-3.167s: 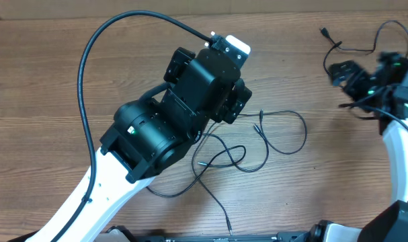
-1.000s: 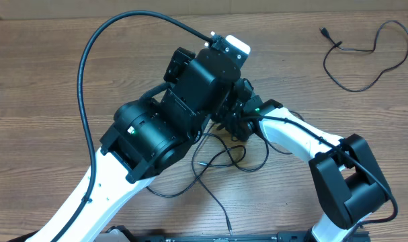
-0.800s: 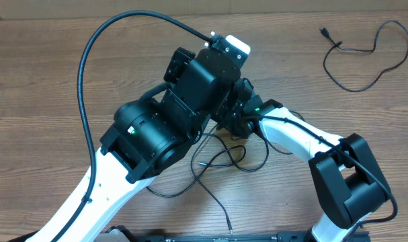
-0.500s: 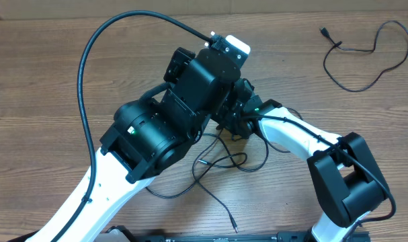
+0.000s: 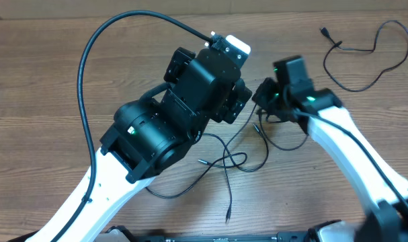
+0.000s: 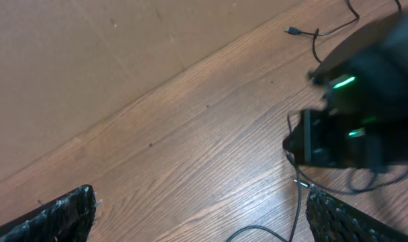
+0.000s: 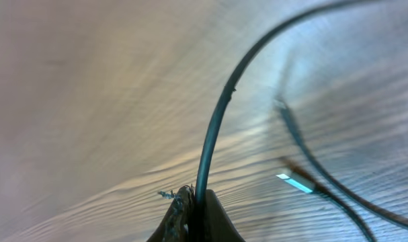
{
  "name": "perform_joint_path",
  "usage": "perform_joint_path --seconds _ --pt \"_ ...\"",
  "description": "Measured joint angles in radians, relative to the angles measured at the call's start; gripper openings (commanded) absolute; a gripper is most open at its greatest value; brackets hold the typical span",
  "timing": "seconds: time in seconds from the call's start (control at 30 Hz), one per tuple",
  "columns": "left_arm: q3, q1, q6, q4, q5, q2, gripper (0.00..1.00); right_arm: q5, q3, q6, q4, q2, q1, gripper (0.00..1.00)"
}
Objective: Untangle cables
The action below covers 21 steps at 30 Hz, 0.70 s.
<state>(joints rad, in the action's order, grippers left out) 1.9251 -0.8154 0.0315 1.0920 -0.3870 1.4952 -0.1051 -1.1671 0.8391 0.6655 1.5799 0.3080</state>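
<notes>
Toward the table [image 5: 42, 81] front edge, centre: cables [image 5: 225, 160], loose black tangle. Right end effector [image 7: 194, 210]: I see it pressed together, pinching one strand [image 7: 216, 131] just beside the left arm [image 5: 163, 128]. Left end effector [image 6: 200, 205]: fingers [image 6: 62, 215] spread wide. Far right corner: separate cable [image 5: 339, 44], well apart from the tangle.

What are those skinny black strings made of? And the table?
The cables look like smooth black rubber or plastic: they bend in loose loops and shine a little. A plug tip gleams pale, probably metal. The table looks like wood, or a wood-print top: brown with grain lines, matte.
</notes>
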Motion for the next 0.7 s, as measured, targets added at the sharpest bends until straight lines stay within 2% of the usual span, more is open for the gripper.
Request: perform_joint_path --seconds 0.03,0.23,0.43,0.7 --pt "0.0 0.0 0.0 0.0 0.0 0.0 0.99 -0.001 -0.019 -0.017 0.0 -0.09 0.0 0.04" --pt "0.0 0.0 0.0 0.0 0.0 0.0 1.0 -0.001 -0.096 -0.037 -0.024 -0.365 0.0 0.04" --pt "0.0 0.0 0.0 0.0 0.0 0.0 1.0 0.054 -0.12 -0.044 -0.068 -0.514 0.0 0.04" --pt "0.0 0.0 0.0 0.0 0.0 0.0 1.0 0.234 -0.121 -0.048 -0.073 -0.647 0.0 0.04"
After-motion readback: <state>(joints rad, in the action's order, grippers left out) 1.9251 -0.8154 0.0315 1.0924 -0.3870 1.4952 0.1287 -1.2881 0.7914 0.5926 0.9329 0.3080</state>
